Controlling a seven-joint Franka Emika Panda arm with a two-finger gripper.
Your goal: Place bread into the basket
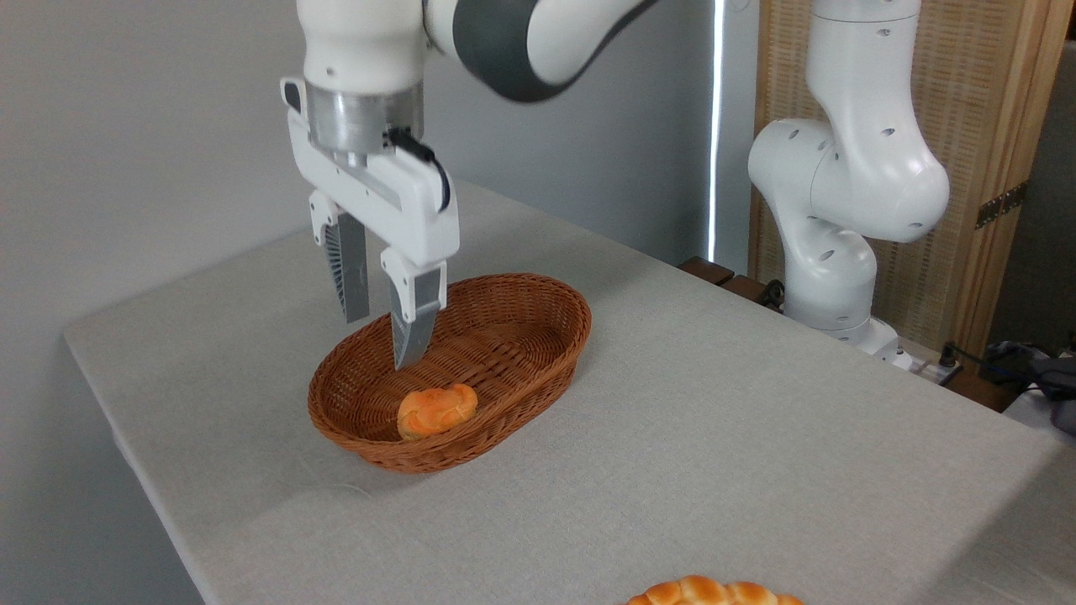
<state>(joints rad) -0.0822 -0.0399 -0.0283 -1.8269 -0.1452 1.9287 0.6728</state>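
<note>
Camera view: a small orange-golden bread [436, 410] bun lies inside the oval wicker basket [538, 315], against its near wall, nothing else in it. The gripper [382, 340] hangs just above — fingers spread, empty. The bun looks light, soft, squashable — best pinched gently across its rounded sides. A braided loaf [713, 593] sits at the table's [714, 437] near edge.

The basket [450, 370] sits on the table [714, 437], left of the frame's centre. The bread [436, 410] lies inside it, at its near end. The gripper [382, 340] hangs above the basket's left part, over the bread, fingers spread and touching nothing. A loaf [714, 593] lies at the bottom edge, right of centre, well apart from the basket.
</note>
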